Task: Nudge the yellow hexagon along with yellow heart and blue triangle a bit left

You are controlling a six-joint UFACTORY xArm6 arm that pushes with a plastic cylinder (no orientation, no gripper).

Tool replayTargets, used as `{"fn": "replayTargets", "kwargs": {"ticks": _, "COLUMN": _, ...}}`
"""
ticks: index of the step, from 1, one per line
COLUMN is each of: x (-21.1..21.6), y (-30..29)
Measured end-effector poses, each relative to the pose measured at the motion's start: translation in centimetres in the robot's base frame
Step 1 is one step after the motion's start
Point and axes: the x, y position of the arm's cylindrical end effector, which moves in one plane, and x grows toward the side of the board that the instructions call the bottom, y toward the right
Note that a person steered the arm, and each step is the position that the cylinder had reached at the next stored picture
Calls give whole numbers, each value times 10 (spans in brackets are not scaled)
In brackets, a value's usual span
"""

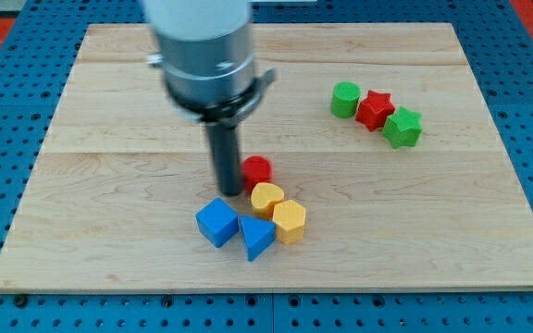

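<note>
Three task blocks cluster low in the frame's centre: the blue triangle [257, 238], the yellow hexagon [290, 221] touching its right side, and the yellow heart [266, 198] just above. They look light, rigid and smooth, so they should slide easily but may rotate apart. The rod has no jaws; its tip [227, 191] stands left of the heart, beside a red block [258, 170]. Pushing from the hexagon's right face seems best.

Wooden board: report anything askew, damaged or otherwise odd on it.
Nothing stands out. The wooden board looks intact. The yellow heart, yellow hexagon, blue triangle, blue cube and red cylinder cluster near my tip. A green cylinder, red star and green star sit together at the view's right.
</note>
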Motion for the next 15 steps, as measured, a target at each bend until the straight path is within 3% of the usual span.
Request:
{"fn": "replayTargets", "kwargs": {"ticks": 2, "x": -67, "y": 113}}
{"fn": "replayTargets", "kwargs": {"ticks": 4, "x": -67, "y": 44}}
{"fn": "replayTargets", "kwargs": {"ticks": 9, "x": -93, "y": -14}}
{"fn": "replayTargets", "kwargs": {"ticks": 15, "x": -104, "y": -24}}
